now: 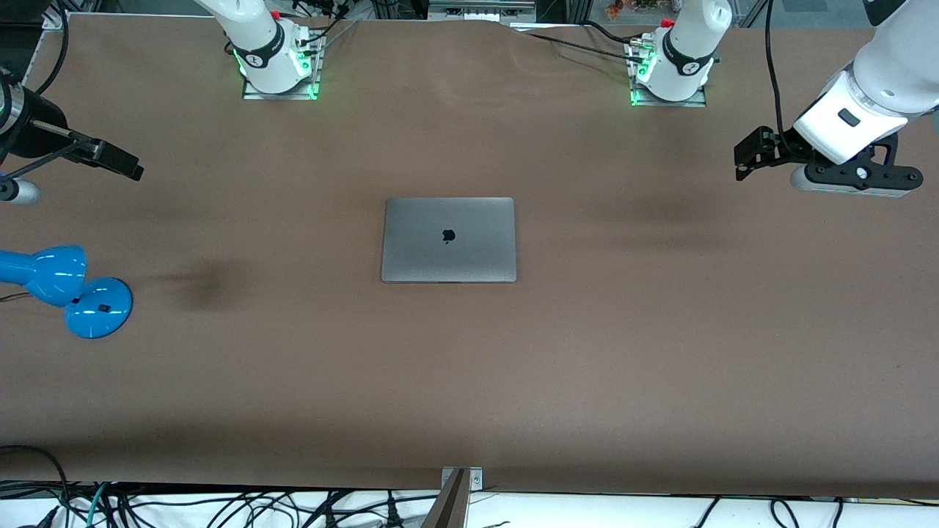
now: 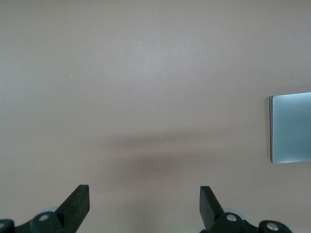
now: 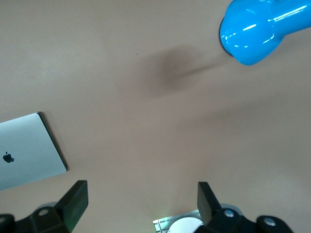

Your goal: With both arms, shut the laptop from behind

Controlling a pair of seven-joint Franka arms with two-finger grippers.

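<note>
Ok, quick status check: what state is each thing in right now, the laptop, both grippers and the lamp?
laptop: closed, lid down flat, logo facing up, lying mid-table.
left gripper: open, empty, up over bare table toward the left arm's end, clear of the laptop.
right gripper: open, empty, up over the table toward the right arm's end, near the lamp.
blue desk lamp: standing on its round base, head tilted; whether it is lit cannot be told.

**Table layout**

The laptop (image 1: 448, 239) is laid shut at the middle of the table (image 1: 587, 352). The lamp (image 1: 66, 290) is set near the right arm's end, slightly nearer the front camera.
</note>
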